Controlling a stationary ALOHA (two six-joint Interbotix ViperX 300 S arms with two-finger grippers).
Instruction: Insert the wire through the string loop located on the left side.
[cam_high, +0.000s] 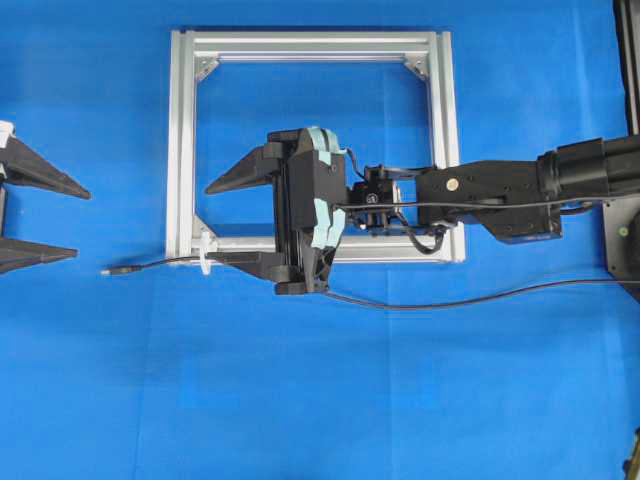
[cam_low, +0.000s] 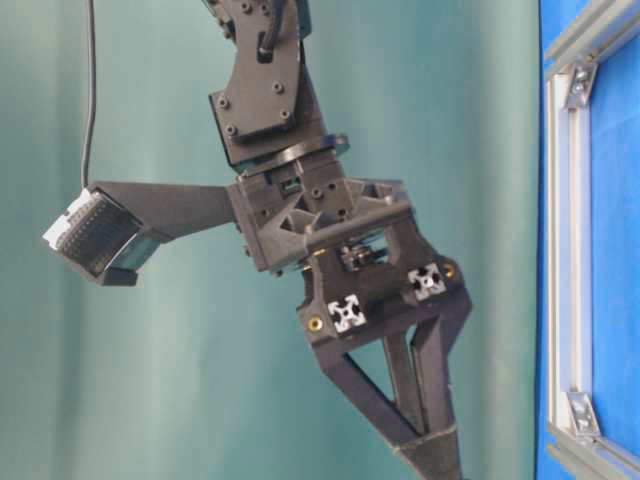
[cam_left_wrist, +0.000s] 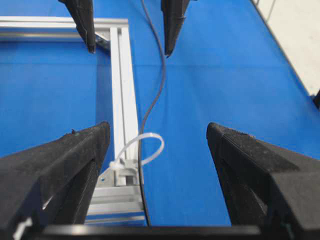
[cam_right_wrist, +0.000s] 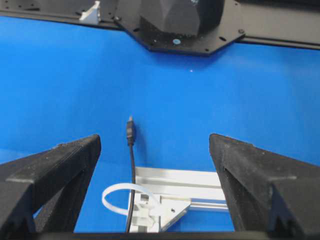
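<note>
since the wire (cam_high: 160, 265) already runs through the loop (cam_high: 205, 250) at the lower left of the frame (cam_high: 180, 130), plug (cam_high: 118, 270) lying past it, we hold nothing: our right gripper (cam_high: 228, 225) spreads wide above, our left gripper (cam_high: 60, 220) gapes at left edge.

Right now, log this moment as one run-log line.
thin black wire: threaded through small white string loop | left gripper: open, empty | right gripper: open, wire released
</note>
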